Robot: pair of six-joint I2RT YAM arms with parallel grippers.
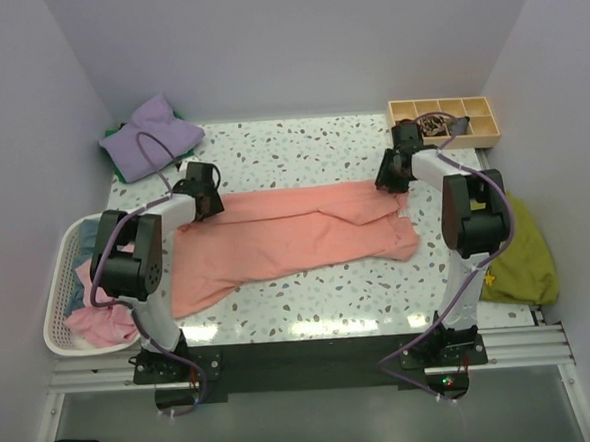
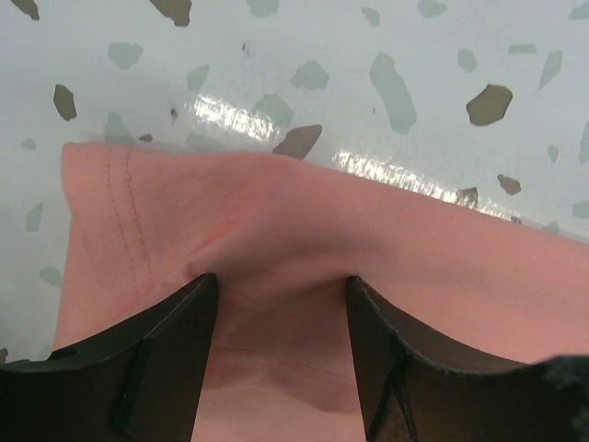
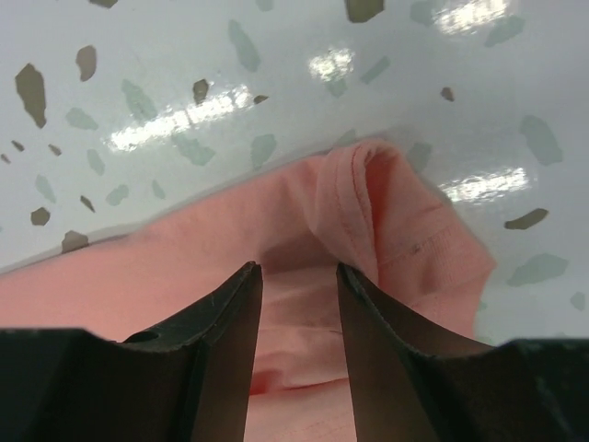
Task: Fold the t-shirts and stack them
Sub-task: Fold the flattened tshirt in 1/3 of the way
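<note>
A large salmon-pink t-shirt lies spread lengthwise across the speckled table. My left gripper is down on its far left edge. In the left wrist view the fingers stand apart with a fold of pink cloth rising between them, and the hemmed corner is at the left. My right gripper is down on the shirt's far right end. Its jaws are also apart, straddling bunched cloth beside a stitched hem. A lavender t-shirt sits at the back left over a green one.
A white basket at the left table edge holds a pink shirt and a light blue one. A wooden compartment tray stands at the back right. An olive-yellow cloth lies off the right edge.
</note>
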